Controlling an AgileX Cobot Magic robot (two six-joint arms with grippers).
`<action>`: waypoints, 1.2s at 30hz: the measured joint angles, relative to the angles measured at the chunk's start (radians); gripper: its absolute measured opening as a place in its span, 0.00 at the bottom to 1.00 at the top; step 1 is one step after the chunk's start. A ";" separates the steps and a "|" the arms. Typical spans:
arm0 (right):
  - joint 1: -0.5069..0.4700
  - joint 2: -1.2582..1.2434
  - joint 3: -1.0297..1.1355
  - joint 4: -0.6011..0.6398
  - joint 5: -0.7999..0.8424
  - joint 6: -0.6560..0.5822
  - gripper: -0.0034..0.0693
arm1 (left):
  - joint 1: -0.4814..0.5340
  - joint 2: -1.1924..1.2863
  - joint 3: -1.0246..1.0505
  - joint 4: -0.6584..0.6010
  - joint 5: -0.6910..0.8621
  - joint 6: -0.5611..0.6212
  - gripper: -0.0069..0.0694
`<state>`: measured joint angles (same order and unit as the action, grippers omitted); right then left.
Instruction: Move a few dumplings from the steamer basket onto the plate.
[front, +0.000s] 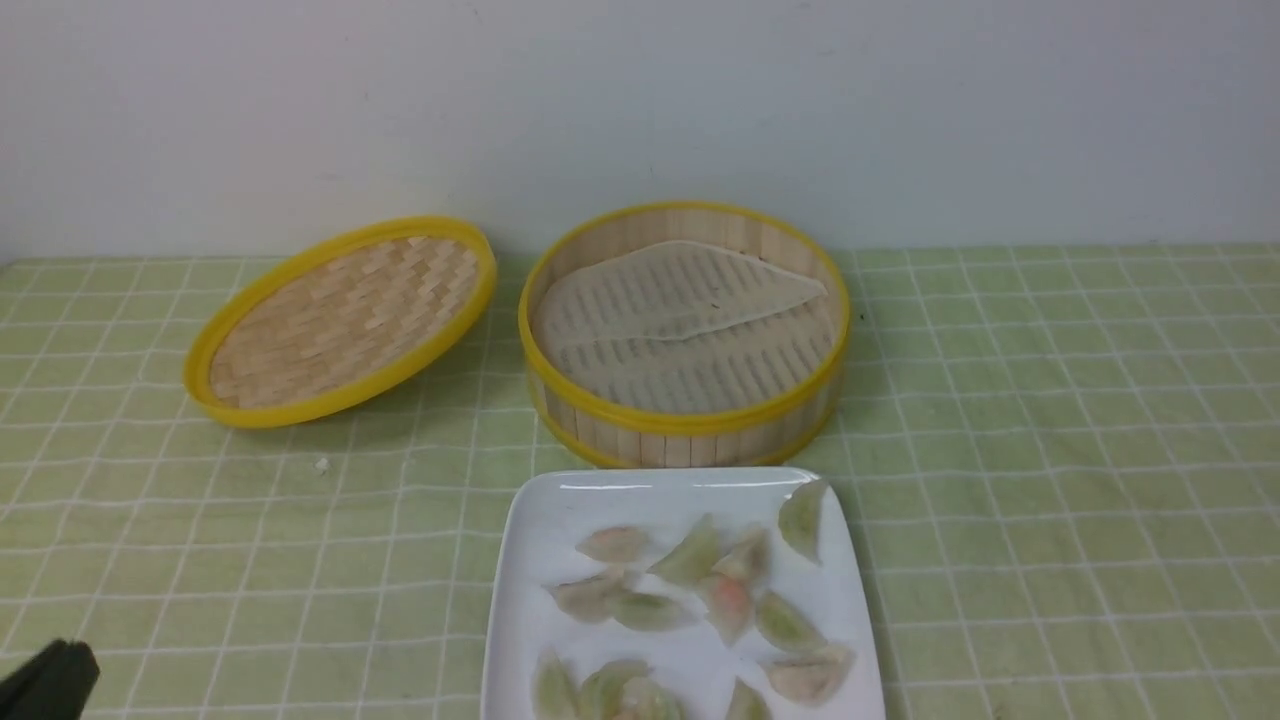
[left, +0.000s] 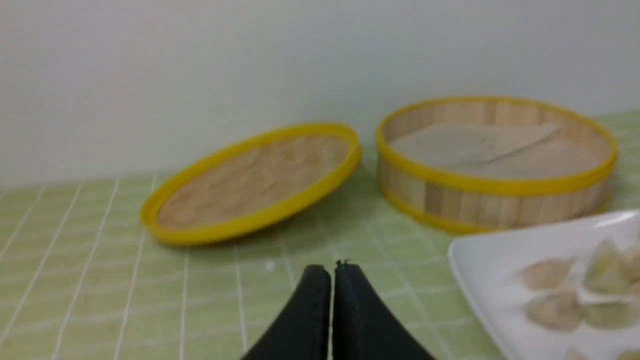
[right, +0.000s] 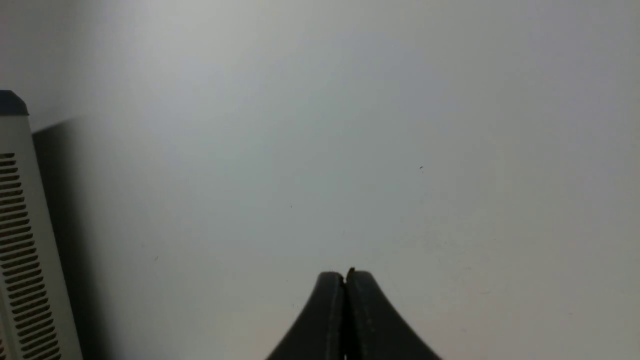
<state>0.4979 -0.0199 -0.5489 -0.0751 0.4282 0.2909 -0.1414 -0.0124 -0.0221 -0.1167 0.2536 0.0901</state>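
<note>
The bamboo steamer basket (front: 684, 425) (left: 480, 200) stands at the back centre of the table, holding only its pale liner sheet (front: 680, 300). Just in front of it sits the white square plate (front: 545, 520) (left: 480, 260), with several pale green and pinkish dumplings (front: 690, 552) (left: 547, 272) spread over it. My left gripper (left: 332, 266) is shut on nothing, low over the cloth to the left of the plate; its dark tip (front: 48, 682) shows at the front view's bottom left corner. My right gripper (right: 345, 273) is shut and empty, facing a bare pale wall, and is out of the front view.
The basket's shallow woven lid (front: 340, 318) (left: 252, 182) lies tilted to the left of the basket. A green checked cloth (front: 1050, 450) covers the table up to the white back wall. A white vented box (right: 25, 250) stands at the edge of the right wrist view.
</note>
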 joint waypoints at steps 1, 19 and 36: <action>0.000 0.000 0.000 0.000 0.000 0.000 0.03 | 0.052 0.000 0.040 -0.019 0.001 0.019 0.08; 0.000 0.000 0.000 0.000 0.000 -0.019 0.03 | 0.119 -0.001 0.051 -0.016 0.122 0.030 0.08; 0.000 0.000 0.000 0.000 0.000 -0.019 0.03 | 0.119 -0.001 0.051 -0.014 0.124 0.030 0.08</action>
<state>0.4979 -0.0199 -0.5489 -0.0751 0.4282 0.2723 -0.0224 -0.0131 0.0289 -0.1311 0.3776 0.1205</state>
